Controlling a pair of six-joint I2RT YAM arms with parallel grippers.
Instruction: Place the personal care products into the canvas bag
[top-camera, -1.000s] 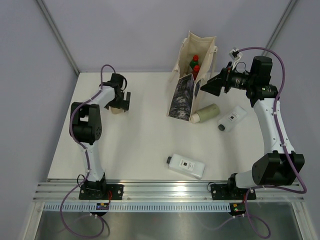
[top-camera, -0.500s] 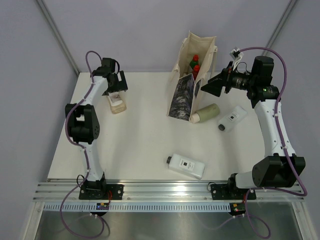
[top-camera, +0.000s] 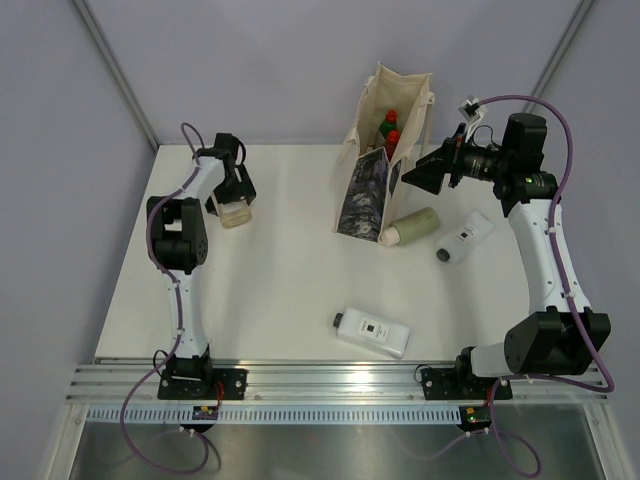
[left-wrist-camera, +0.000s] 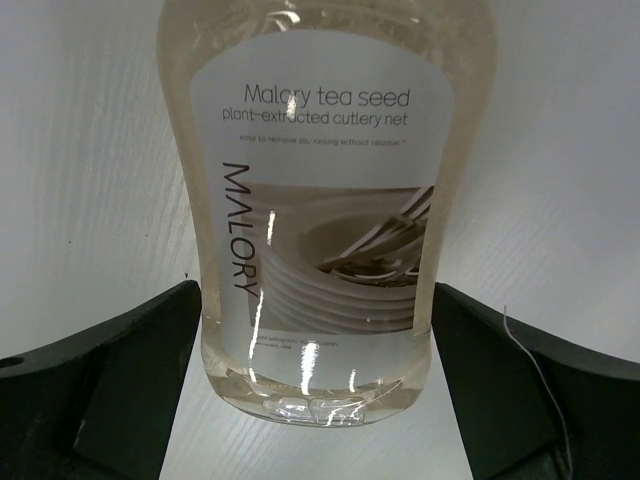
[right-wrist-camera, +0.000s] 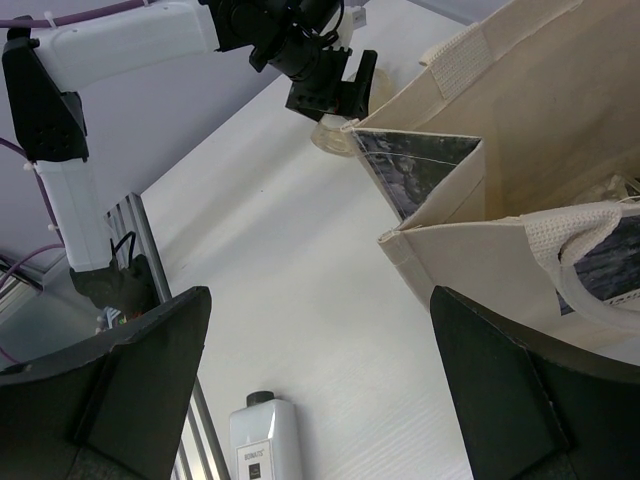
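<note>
Top external view shows the canvas bag (top-camera: 372, 160) standing upright at the far middle of the white table (top-camera: 280, 290), its mouth open and its dark printed panel facing near-left. Two red-capped bottles (top-camera: 390, 135) stand inside it. A pale green cylinder bottle (top-camera: 412, 226) lies on its side just beside the bag's near-right corner. A flat white bottle (top-camera: 465, 237) lies a little further right, its dark cap pointing near-left. A second flat white bottle (top-camera: 372, 332) lies well apart from them, near the middle of the table's near edge. At the far left, the left gripper (top-camera: 232, 190) is down over a peach translucent bottle (top-camera: 235, 212) that lies on the table, well away from the bag. From the left wrist, this bottle (left-wrist-camera: 318, 200) fills the view, its white label reading "Malory tea seed". The left gripper (left-wrist-camera: 318, 300) has its black fingers (left-wrist-camera: 100, 380) spread wide, one on each side of the bottle's lower end. Whether the pads actually touch its sides is hard to tell, as the gaps look nearly nil. The right gripper (top-camera: 408, 180) hangs in the air just to the right of the bag's rim, pointing left at it. Its wrist view shows the right gripper (right-wrist-camera: 320, 300) with fingers (right-wrist-camera: 110, 380) wide apart and holding nothing. Ahead of it are the bag's cream wall (right-wrist-camera: 480, 250) and one handle, and the white bottle (right-wrist-camera: 265, 440) lies below.
</note>
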